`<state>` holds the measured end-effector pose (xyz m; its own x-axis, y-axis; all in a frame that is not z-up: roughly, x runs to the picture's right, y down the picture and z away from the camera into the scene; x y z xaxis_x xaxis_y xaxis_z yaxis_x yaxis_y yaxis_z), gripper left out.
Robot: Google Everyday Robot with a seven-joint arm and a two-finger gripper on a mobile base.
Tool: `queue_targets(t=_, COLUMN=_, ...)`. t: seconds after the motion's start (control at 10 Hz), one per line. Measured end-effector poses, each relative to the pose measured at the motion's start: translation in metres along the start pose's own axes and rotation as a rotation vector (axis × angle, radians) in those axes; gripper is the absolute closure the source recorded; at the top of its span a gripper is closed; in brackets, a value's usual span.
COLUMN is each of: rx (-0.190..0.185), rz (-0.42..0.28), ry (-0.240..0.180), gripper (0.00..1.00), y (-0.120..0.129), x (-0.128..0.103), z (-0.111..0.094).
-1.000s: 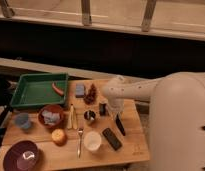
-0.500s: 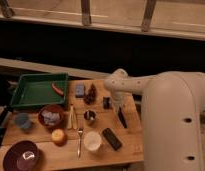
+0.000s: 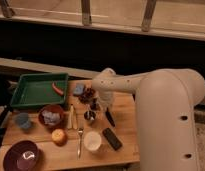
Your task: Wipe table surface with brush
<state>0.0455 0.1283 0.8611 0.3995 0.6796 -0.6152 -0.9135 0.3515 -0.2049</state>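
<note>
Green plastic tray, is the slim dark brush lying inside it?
No: the slim dark brush is held in the gripper above the light-brown wooden table surface, outside the green tray, near mid-table.

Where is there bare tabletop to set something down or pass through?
The table surface is bare right of the brush and black block, up to the robot's arm. A smaller patch lies along the front edge between the purple bowl and fork. The middle is crowded: the gripper hangs among the metal cup and neighbouring items.
</note>
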Motion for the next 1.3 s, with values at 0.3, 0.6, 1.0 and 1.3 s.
queue_targets(t=0.3, rx=0.001, rz=0.004, ry=0.049, gripper=1.0, y=-0.001, x=0.021, z=0.0)
queue_targets(t=0.6, rx=0.024, rz=0.05, ry=0.104, gripper=1.0, y=-0.046, x=0.056, z=0.006)
queue_targets(t=1.0, rx=0.045, rz=0.057, ry=0.109, gripper=1.0, y=-0.077, x=0.048, z=0.01)
queue_targets(t=1.3, rx=0.033, rz=0.001, ry=0.086, gripper=1.0, y=-0.053, x=0.015, z=0.008)
